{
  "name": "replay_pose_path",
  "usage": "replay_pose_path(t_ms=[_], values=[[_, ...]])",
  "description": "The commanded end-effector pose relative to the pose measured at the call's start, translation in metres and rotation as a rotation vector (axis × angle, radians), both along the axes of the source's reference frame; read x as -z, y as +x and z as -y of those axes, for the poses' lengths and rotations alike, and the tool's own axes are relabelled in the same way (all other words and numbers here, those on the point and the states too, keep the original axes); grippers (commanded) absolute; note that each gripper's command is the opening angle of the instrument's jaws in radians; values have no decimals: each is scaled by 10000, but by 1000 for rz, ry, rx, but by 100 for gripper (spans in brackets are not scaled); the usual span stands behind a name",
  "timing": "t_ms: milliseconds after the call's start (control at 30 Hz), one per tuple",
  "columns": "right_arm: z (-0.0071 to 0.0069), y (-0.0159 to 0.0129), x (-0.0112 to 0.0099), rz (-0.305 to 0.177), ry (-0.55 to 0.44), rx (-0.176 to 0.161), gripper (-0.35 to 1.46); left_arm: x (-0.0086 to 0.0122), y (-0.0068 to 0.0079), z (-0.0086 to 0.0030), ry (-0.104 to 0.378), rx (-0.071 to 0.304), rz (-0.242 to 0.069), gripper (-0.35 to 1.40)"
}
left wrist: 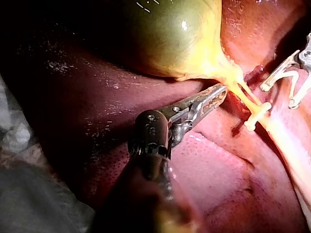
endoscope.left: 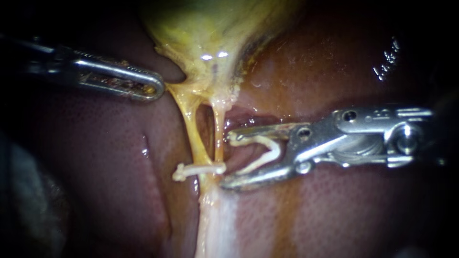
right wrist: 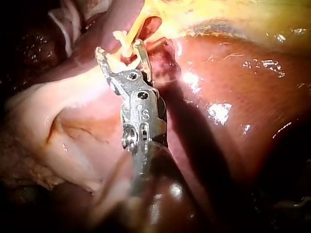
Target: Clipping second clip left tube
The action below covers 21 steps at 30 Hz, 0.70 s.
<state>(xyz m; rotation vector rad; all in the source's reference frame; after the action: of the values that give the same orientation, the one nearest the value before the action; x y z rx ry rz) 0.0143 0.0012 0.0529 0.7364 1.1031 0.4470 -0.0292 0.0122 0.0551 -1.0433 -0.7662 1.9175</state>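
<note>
The left tube [endoscope.left: 191, 129] is the thin yellow string mid-frame in the endoscope view. It runs from the gallbladder [endoscope.left: 205, 28] at top centre, down & a bit right. The white lower clip [endoscope.left: 198, 170] lies across its low end. That clip's right tip reaches the right tube [endoscope.left: 218, 136]; can't tell if it grabs that one too. There's a dark gap btw the 2 tubes.

Just right of the right tube is the right instrument [endoscope.left: 228, 161], shaft coming from the right edge. Its jaws stand wide w/ an open clip [endoscope.left: 272, 143] held in them, one leg on each jaw. No tube is inside that clip yet. Both jaw tips are on the right side of the right tube & don't touch the left tube.

At upper left, the left instrument [endoscope.left: 154, 89] has its jaws lying together, holding a little tissue. Its tip is on the edge of the yellow bit under the gallbladder. Dark red liver [endoscope.left: 344, 215] is all around.

To do it well, I think:
- The right tube is in the way, so one clip leg prob. has to go thru the gap.
- Only the left tube should sit deep in the clip, above the lower clip & apart from it.
- Go slow, don't poke the liver.
- Squeeze only when both clip tips show past the tube.
</note>
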Motion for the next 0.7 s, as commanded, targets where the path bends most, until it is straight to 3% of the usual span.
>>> replay_pose_path(t_ms=[33, 367, 700], values=[[0, 2, -2, -3, 8, 0, 50, 0, 0, 0, 0, 0, 0, -35], [10, 9, -36, 21, 81, -17, 49, 0, 0, 0, 0, 0, 0, -35], [17, 17, -65, 31, 89, -22, 49, 0, 0, 0, 0, 0, 0, -35]])
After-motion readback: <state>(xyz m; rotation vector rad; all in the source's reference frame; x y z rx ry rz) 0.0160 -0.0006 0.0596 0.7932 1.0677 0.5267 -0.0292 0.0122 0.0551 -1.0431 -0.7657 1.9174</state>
